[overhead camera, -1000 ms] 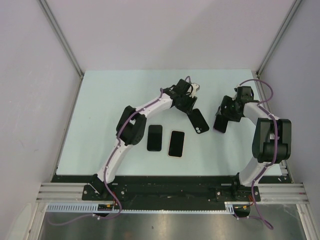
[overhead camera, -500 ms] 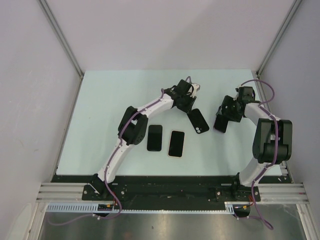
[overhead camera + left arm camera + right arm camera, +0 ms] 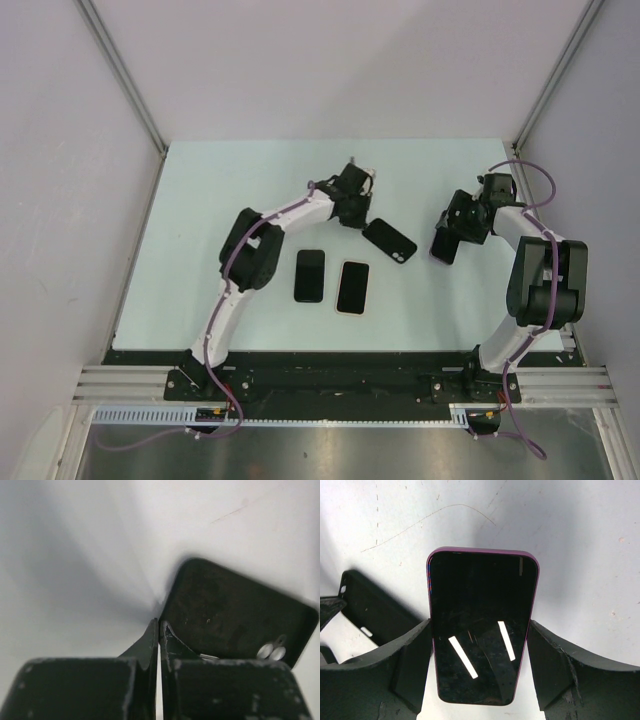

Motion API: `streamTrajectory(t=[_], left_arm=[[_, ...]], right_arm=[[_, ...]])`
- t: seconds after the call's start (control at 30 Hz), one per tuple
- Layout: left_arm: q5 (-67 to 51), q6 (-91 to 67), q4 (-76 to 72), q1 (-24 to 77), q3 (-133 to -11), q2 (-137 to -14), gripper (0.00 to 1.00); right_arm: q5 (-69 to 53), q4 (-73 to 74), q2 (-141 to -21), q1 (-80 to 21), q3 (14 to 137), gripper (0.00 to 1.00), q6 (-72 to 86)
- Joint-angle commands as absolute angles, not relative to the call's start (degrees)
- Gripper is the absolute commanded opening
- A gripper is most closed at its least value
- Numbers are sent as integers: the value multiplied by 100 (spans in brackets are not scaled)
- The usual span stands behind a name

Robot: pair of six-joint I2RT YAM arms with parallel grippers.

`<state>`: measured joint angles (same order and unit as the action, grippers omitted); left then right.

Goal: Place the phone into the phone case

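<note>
Top external first, Jon: where do things sit?

Mia, the phone (image 3: 482, 605) is over on the right side of the table (image 3: 200, 200), tilted, in the right end effector (image 3: 479, 630); the phone case (image 3: 235, 615) lies flat near the middle, apart from it.

Is that grip sound?

From the right wrist, the two fingers press on the phone's long edges, with the screen facing the camera; I'd call it clamped. The left end effector (image 3: 158, 625) is pinched together on the case's thin edge, its tips right at a corner of the case.

So what could go wrong?

Only the left end effector's pinch at one corner holds the case; a phone pushed in at an angle could skate it across the table. The fingers also sit on the very edges the case walls must wrap; they may jam on the rim before the phone seats. I cannot tell whether the case's open side faces up; if it faces down, nothing goes in. The camera cut-out must meet the phone's lens end too; reversed, it won't seat.
</note>
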<state>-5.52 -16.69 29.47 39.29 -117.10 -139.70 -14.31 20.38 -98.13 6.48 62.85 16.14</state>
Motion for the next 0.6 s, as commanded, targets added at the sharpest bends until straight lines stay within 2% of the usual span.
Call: streamTrajectory(t=[0.0, 0.1, 0.2, 0.23, 0.27, 0.3, 0.33, 0.47, 0.57], left_arm=[[-703, -4019, 2227, 3253, -10175, -12658, 0], [-405, -4770, 1804, 3120, -9259, -12105, 0], [-18, -5009, 1758, 3225, -8852, -11796, 0], [191, -5036, 1767, 3286, -8790, -11621, 6], [315, -5054, 1784, 3322, -8711, -11532, 27], [360, -5045, 1802, 3357, -8579, -11436, 40], [386, -4984, 1793, 3384, -8526, -11287, 47], [335, -3871, 1514, 3366, -8613, -11074, 67], [-315, -2140, 1467, 3357, -9113, -11240, 71]], right_arm=[[-1635, 1723, -9624, 677, 6311, 47, 1731], [-1696, 1705, -9642, 668, 6311, 47, 1749], [-1705, 1688, -9624, 677, 6311, 47, 1749], [-1714, 1670, -9624, 677, 6311, 47, 1749], [-1723, 1670, -9624, 677, 6311, 47, 1758], [-1740, 1670, -9624, 685, 6311, 48, 1758], [-1749, 1661, -9624, 694, 6311, 47, 1758], [-1767, 1670, -9633, 677, 6302, 48, 1767], [-1784, 1679, -9615, 633, 6284, 48, 1758]])
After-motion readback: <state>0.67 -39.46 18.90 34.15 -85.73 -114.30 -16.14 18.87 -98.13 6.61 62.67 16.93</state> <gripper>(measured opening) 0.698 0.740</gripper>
